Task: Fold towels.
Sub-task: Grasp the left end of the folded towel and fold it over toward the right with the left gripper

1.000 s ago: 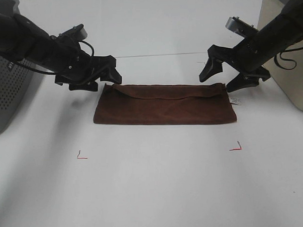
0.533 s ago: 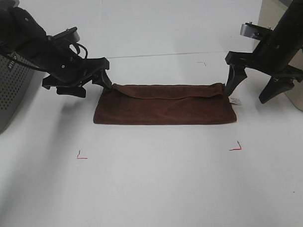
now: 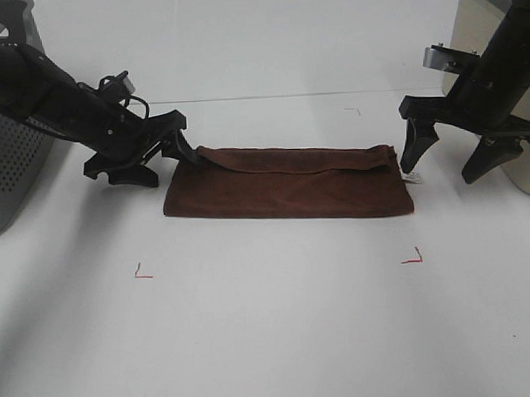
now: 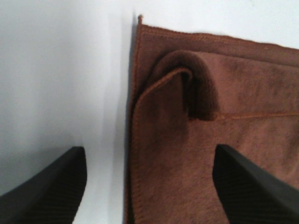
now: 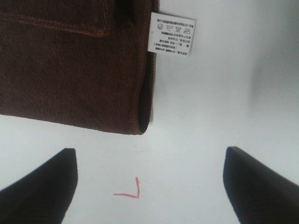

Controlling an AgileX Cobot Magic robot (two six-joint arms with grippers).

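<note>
Exterior high | towel (image 3: 286, 185) folded | left pincer (image 3: 175, 169) straddles edge | right pincer (image 3: 439, 175) wide

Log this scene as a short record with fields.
towel: dark brown, folded into a long strip, flat on the table
tag: white, sticking out at the towel's right end
left gripper: open, straddling the towel's left edge at the far corner
right gripper: open, past the tag end, holding nothing
red marks: two corners in front of the towel
</note>
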